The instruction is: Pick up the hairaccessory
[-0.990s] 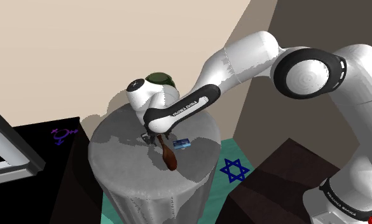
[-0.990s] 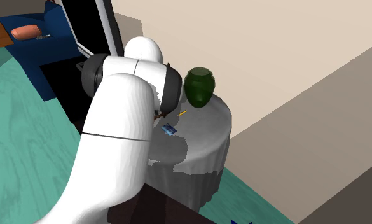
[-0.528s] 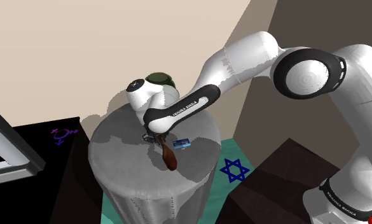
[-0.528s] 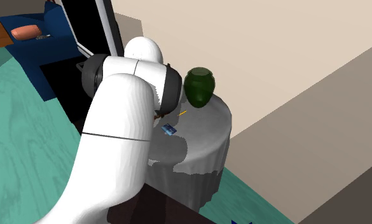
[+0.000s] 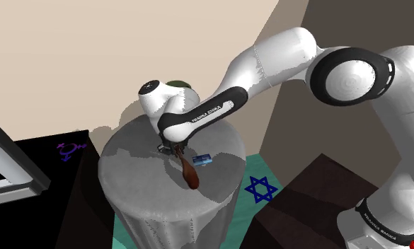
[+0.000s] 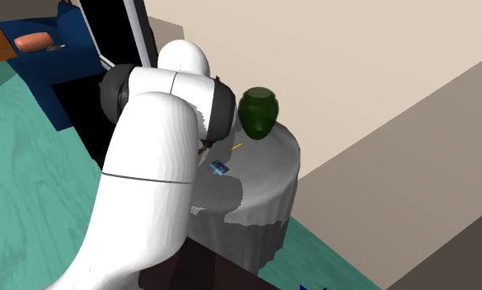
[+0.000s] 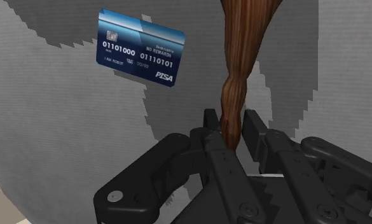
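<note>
Grey-draped round table (image 5: 131, 177) against a beige wall. Your gripper (image 7: 231, 122) is clamped on the thin neck of the brown hair accessory (image 7: 241, 51), which sits just beside the blue card (image 7: 140, 48). Vs. half a sec ago the wrist is a bit higher & the accessory has shifted w/ it, so the grasp prob. holds and the lift has begun. Can't tell if its fat end, near the card, is off the cloth yet. Keep raising.

The card (image 7: 140, 48) lies beside the hair accessory (image 7: 239, 76) on the table (image 5: 138, 177).
</note>
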`<act>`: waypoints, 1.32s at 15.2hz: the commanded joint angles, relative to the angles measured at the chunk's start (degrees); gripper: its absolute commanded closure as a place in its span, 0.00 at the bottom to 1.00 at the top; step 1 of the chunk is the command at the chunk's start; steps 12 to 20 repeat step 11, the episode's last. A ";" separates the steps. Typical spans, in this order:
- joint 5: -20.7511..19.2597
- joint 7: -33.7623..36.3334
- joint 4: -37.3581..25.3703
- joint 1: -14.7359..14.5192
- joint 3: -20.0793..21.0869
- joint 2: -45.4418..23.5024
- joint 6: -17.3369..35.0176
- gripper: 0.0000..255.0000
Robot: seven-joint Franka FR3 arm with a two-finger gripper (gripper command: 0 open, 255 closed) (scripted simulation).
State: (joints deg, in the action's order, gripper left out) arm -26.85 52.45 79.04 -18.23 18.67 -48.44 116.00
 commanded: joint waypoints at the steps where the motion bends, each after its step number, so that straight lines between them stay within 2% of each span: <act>1: 0.29 -0.33 0.14 0.23 0.22 0.99 -0.81 1.00; 9: 1.45 -1.43 -0.38 0.62 1.07 4.38 -4.56 1.00; 20: 1.47 -1.45 -0.39 0.63 1.09 4.44 -4.63 1.00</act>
